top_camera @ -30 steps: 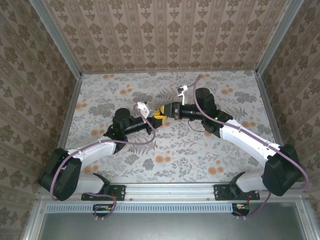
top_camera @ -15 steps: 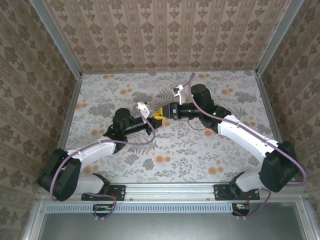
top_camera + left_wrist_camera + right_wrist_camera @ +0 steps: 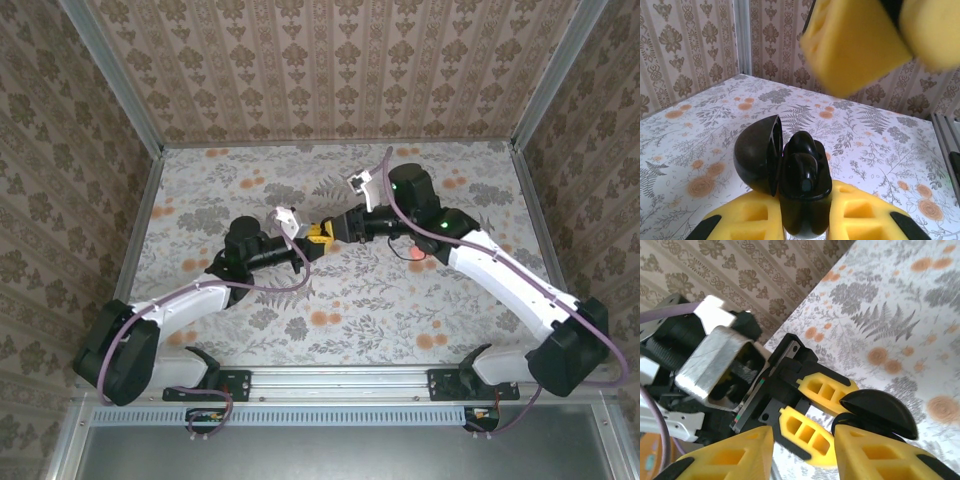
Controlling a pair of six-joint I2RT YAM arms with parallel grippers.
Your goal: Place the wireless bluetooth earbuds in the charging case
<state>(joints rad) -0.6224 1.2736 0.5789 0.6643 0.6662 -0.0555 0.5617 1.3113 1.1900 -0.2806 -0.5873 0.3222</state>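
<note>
Left jaws clamped on open black case; right jaws apart, upper right of frame. Hazard: if lowered, they may strike lid, twisting case loose.

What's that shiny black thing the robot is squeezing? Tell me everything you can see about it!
It is a small black case, glossy like smooth plastic. Its round lid is swung open to one side on a hinge. A rounded black piece sits in the body; it may be an earbud, but I cannot tell. The case is held above the table, pinched at its base between the left gripper's yellow jaws, with its open end pointing away from them.
</note>
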